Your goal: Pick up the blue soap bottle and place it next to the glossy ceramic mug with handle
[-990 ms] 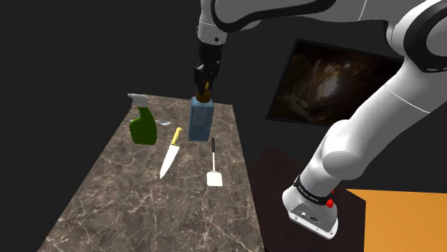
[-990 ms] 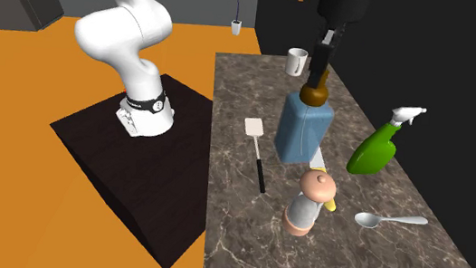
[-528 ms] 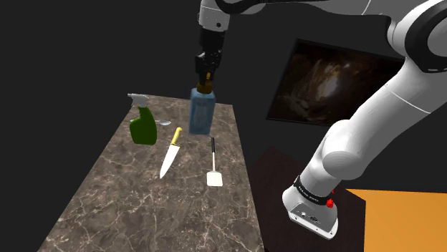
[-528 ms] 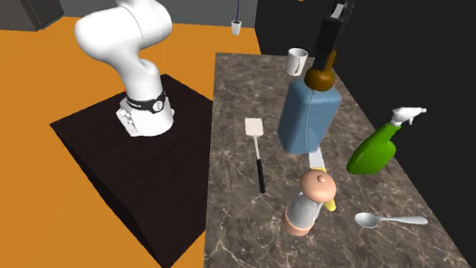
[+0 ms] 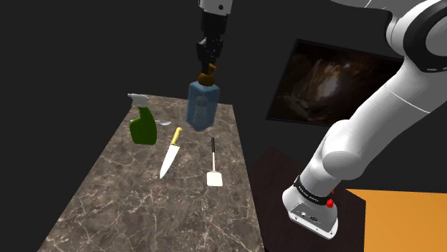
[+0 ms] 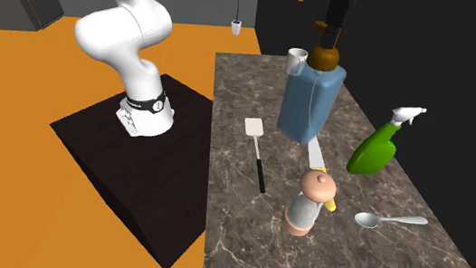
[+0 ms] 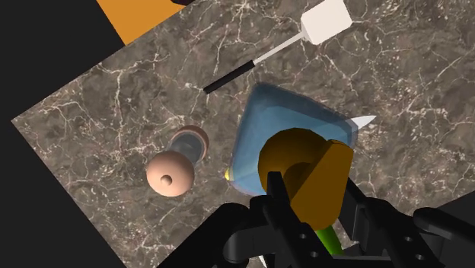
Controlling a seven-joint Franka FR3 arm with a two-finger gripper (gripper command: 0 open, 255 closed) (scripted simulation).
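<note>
- Jaws of the black two-finger gripper (image 5: 207, 61) clamp the brown cap of the blue translucent rectangular soap bottle (image 6: 308, 99).
- Bottle hangs tilted over the dark marble counter (image 6: 242, 247).
- Second exterior view: white handled mug (image 6: 296, 60) at the bottle's eleven o'clock, green spray bottle (image 6: 375, 152) at four.

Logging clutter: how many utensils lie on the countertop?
3: a knife beneath the held blue bottle, a spatula beside the knife, a spoon by the green spray bottle.
</note>
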